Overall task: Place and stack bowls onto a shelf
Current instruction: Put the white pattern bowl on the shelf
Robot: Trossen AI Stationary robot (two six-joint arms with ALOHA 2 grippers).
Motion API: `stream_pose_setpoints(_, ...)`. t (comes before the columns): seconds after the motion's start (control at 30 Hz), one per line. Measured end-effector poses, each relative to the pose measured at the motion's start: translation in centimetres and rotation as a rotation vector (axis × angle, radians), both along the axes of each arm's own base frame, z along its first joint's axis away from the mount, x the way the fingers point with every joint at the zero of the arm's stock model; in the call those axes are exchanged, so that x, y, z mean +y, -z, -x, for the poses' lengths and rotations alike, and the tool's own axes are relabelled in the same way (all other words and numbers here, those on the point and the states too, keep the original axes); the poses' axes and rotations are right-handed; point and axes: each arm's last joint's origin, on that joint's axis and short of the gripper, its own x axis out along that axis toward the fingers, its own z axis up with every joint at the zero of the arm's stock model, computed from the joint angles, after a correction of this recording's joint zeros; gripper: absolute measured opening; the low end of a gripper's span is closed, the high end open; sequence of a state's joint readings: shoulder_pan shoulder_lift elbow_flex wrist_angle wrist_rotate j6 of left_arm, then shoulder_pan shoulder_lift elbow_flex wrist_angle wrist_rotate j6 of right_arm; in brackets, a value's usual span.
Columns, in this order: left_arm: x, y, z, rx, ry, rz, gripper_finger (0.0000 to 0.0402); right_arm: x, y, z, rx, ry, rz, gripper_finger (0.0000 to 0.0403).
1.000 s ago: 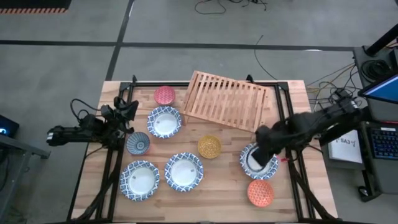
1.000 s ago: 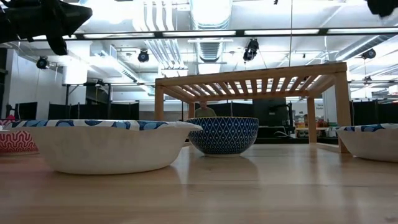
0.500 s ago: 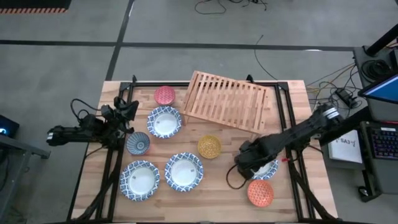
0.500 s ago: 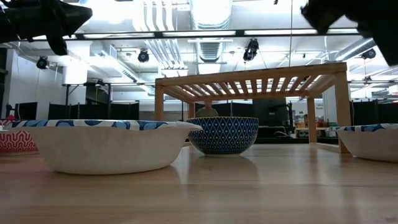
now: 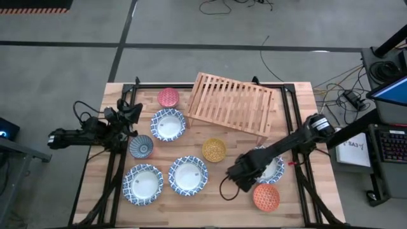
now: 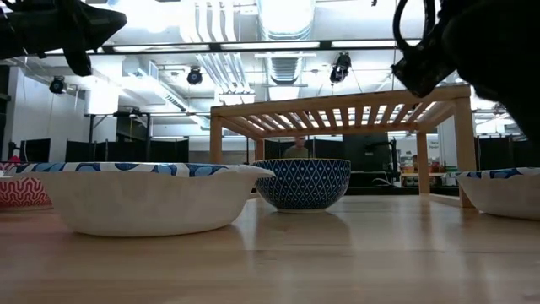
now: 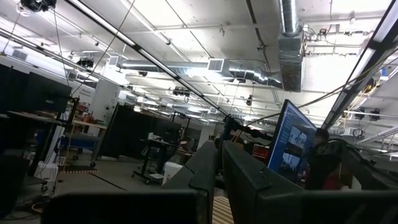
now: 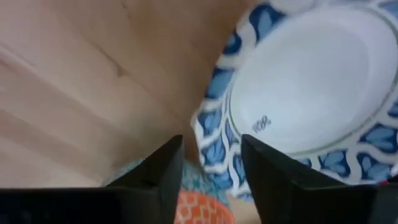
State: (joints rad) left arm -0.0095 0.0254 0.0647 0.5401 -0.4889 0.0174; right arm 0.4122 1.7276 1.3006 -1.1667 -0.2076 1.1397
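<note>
In the high view the slatted wooden shelf (image 5: 232,102) stands at the table's far side. Around it lie a pink-red bowl (image 5: 168,97), a yellow bowl (image 5: 214,150), a small blue-patterned bowl (image 5: 141,147), an orange bowl (image 5: 266,197) and wide blue-and-white bowls (image 5: 168,124), (image 5: 142,184), (image 5: 187,175). A fourth wide bowl (image 5: 275,169) sits partly under the right arm. My right gripper (image 5: 240,177) hangs open just left of it. The right wrist view shows that bowl's rim (image 8: 211,140) ahead of the gripper (image 8: 211,168). My left gripper (image 5: 131,114) waits shut at the table's left edge.
In the low view the right arm (image 6: 472,42) hangs low above the tabletop, and the shelf (image 6: 342,114) stands behind the small blue-patterned bowl (image 6: 302,183). Bare planks (image 5: 219,191) lie between the wide bowls and the orange bowl. Black frame rails run along both table sides.
My right gripper has moved from above the right-hand wide bowl toward the table's left and slightly toward its near edge, past the bowl's rim. In the low view it has come down into the picture from the upper right. No bowl has moved.
</note>
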Motion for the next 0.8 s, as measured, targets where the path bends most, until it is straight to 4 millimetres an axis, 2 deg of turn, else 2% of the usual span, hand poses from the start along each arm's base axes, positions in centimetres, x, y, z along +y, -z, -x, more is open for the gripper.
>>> stream_pose_setpoints(0.13, 0.0, 0.02, -0.01, 0.002, 0.0, 0.0, 0.0013, -0.05, 0.26, -0.13, -0.011, -0.017, 0.031, 0.0199)
stream_pose_setpoints(0.23, 0.0, 0.03, -0.02, 0.003, 0.0, 0.0, 0.0013, 0.0, 0.36, -0.42, -0.044, -0.02, 0.044, 0.0211)
stream_pose_setpoints(0.8, 0.0, 0.04, -0.03, 0.005, 0.0, 0.0, 0.0013, -0.18, 0.94, -0.53, -0.095, 0.039, 0.136, 0.0201)
